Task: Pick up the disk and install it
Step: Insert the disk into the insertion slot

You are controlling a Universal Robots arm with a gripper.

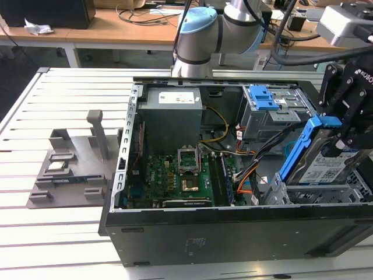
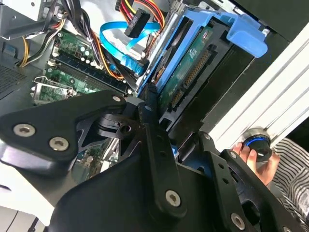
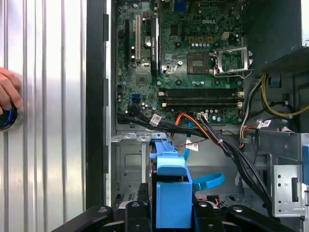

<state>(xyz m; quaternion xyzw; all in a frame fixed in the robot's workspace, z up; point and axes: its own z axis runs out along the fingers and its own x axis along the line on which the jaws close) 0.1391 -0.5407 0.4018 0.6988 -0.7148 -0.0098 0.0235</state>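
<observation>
Exterior view coverage places the black robot gripper (image 1: 344,131) at that view's right, closed on the disk (image 1: 326,160), a rectangular silver metal hard drive with a blue-and-white label and a blue plastic carrier frame around its edges. The disk is held tilted, its lower end dipped into the grey metal drive bay (image 1: 349,189) at the front corner of the open black computer case (image 1: 233,233), its upper end raised. That slant is judged to suit an angled entry into the bay, since the bay opens upward and bundled black cables (image 1: 268,146) run just beside it.

In the first wrist view the black fingers (image 3: 137,212) are seen pressed against both sides of the blue carrier's end tab, so the grip is taken on the frame and not on the drive's label face. In the second wrist view the drive's green circuit board underside (image 2: 186,67) is turned toward the camera, with a blue flat data cable (image 2: 113,41) looping close by, apart from the carrier.

Further out, the green motherboard (image 1: 175,175) lies flat in the case, and a grey metal cage with a blue plastic latch (image 1: 265,108) stands beyond the bay. The disk is judged partly entered but not yet seated.

A person's hand (image 3: 7,92) rests on a round blue-lit button (image 3: 6,118) on the slatted metal table (image 1: 64,93), well apart from the case.
</observation>
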